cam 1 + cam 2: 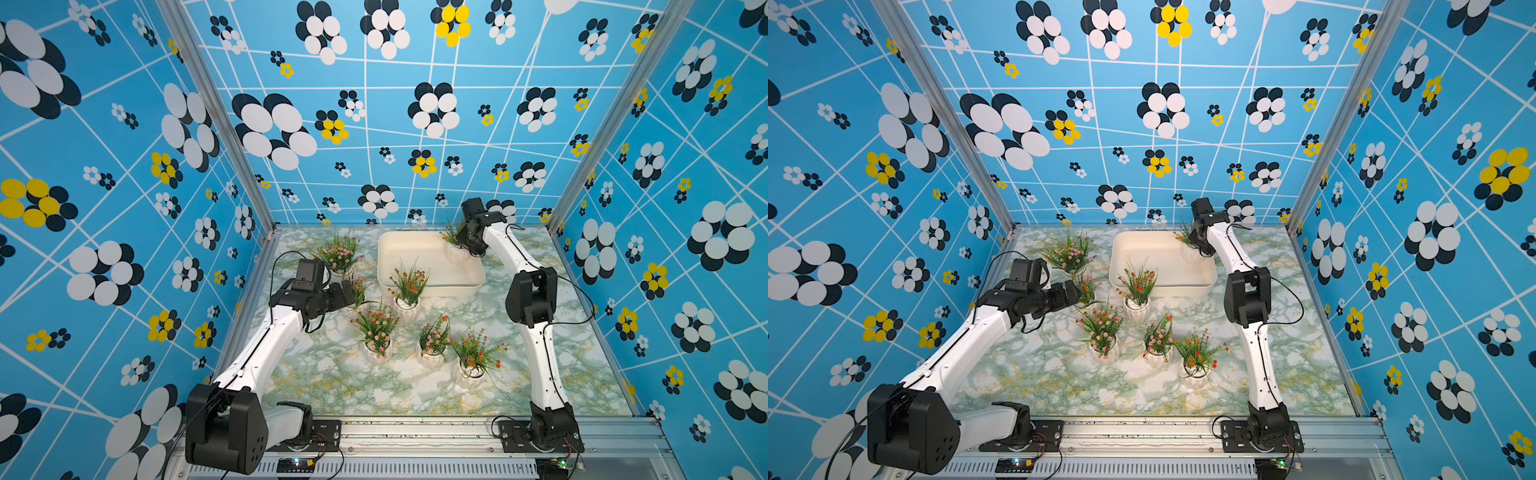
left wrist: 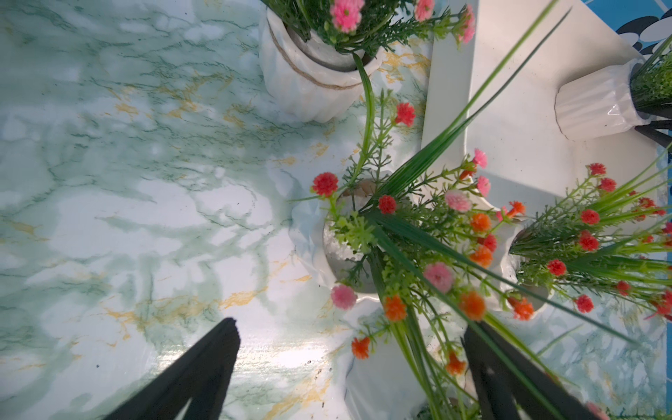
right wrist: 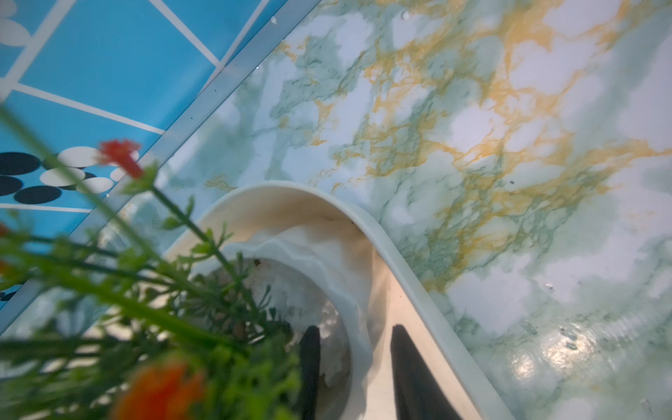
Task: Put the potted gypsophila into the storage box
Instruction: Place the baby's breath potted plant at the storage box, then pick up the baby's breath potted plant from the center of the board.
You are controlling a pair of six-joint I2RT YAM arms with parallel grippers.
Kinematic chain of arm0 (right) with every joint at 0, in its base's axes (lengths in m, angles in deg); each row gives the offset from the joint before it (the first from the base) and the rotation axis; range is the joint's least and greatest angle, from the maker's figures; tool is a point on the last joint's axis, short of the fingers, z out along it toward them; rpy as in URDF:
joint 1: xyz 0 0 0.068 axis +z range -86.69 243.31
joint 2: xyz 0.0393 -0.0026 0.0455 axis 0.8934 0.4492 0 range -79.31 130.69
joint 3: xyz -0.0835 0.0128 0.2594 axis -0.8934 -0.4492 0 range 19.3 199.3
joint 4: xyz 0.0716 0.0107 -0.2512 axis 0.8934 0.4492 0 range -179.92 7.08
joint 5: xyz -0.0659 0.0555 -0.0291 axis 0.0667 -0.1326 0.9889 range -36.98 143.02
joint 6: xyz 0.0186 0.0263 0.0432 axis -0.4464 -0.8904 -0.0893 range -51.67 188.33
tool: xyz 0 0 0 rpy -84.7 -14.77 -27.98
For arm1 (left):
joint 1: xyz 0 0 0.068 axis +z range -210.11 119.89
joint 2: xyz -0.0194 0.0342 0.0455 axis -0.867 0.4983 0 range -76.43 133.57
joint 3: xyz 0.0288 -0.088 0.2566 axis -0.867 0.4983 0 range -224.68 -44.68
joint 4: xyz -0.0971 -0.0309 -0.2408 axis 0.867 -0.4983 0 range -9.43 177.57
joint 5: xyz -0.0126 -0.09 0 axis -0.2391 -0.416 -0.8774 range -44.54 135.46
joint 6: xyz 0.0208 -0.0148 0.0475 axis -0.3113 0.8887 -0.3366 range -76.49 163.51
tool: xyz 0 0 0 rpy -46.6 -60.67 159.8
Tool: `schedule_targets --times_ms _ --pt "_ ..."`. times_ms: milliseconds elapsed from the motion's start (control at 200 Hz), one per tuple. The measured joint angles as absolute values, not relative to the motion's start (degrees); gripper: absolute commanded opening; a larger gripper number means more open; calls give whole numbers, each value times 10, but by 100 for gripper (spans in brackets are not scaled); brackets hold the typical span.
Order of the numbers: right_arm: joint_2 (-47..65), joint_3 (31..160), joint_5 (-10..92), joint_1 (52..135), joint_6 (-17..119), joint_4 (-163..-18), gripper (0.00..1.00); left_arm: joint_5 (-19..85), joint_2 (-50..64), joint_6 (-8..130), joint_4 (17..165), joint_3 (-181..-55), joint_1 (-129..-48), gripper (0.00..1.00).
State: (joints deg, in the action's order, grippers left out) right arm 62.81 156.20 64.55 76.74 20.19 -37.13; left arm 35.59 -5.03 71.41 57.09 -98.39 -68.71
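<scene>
Potted gypsophila: one is in the box and six are on the table, so this reads as the release at the end of one placement.

- Table (image 1: 374,390), green-and-gold marbled: it carries everything and fills the lower middle of both top views.
- Storage box (image 1: 440,289), shallow cream-white plastic with rounded corners: it sits at the upper centre of the table.
- Right arm (image 1: 532,299), white with black joints: it stretches up the right of the frame and bends down over the box's upper right corner.
- Left arm (image 1: 266,345), same build: it reaches from lower left with its forearm slanting up and to the right, pointing toward the middle of the table.
- Placed pot (image 1: 455,251), white ribbed ceramic with green sprigs and orange-red blooms: it stands upright inside the box, close against the corner wall.
- Loose pots of the same kind: the nearest is a red-flowered one (image 1: 409,286), just below the box's front wall.
- Right claw (image 3: 355,329): it is parted, with one finger inside the pot's mouth and the other between the pot and the box wall. It straddles the rim with a gap showing and is not pinching.
- Left claw (image 2: 352,367): it is spread wide and empty, with sprigs of a mixed pink-and-orange pot (image 2: 349,251) across its reach. Whether it touches that pot I cannot tell.

Next, as I judge it:
- The right claw should lift straight up, clear of the rim and stems. A sideways pull could tip the pot or snag the foliage.
- The left claw then needs to line up on a single rim in that crowded cluster.
</scene>
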Motion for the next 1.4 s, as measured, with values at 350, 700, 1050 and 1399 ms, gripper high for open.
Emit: schedule_targets --times_ms 350,700,1050,1399 --pt "476 1425 640 767 264 -429 82 360 -80 714 542 -977 -687 99" --pt "275 1183 612 767 344 -512 99 395 -110 741 484 -965 -687 99" --pt "105 886 623 767 392 -555 99 472 -148 805 436 -942 -625 99" --pt "75 806 625 762 387 -583 99 395 -121 796 475 -932 -552 98"
